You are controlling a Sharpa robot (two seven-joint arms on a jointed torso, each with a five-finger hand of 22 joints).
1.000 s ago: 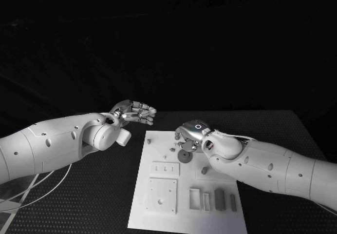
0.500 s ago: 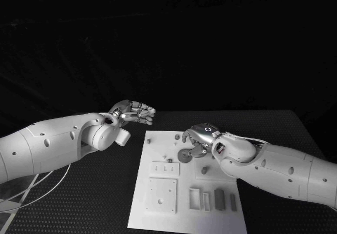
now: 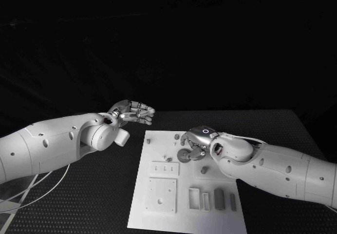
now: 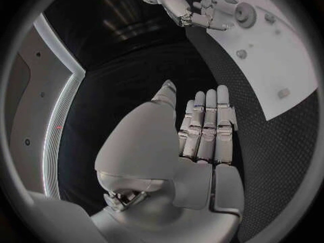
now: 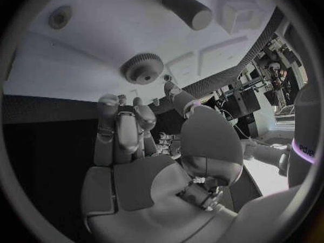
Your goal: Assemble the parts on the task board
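The white task board point(image 3: 181, 215) lies in the middle of the black table. A dark gear point(image 3: 184, 155) sits on its far half, seen too in the right wrist view as a gear point(image 5: 142, 67) on the board point(image 5: 94, 38). My right hand point(image 3: 195, 143) hovers just over and beside the gear, with its fingers point(image 5: 120, 125) half bent and nothing between them. A short cylinder point(image 5: 187, 9) lies further along the board. My left hand point(image 3: 132, 112) is raised off the board's far left corner, its fingers point(image 4: 206, 125) straight and side by side, holding nothing.
A small peg point(image 3: 204, 170) stands near the gear. Two dark bars point(image 3: 219, 199) sit in slots at the board's near right, beside a square plate point(image 3: 161, 195). Several small studs point(image 3: 176, 137) dot the far edge. Black mat surrounds the board.
My right hand has shifted a little right and down toward the gear. The gear, the board and my left hand have stayed put.
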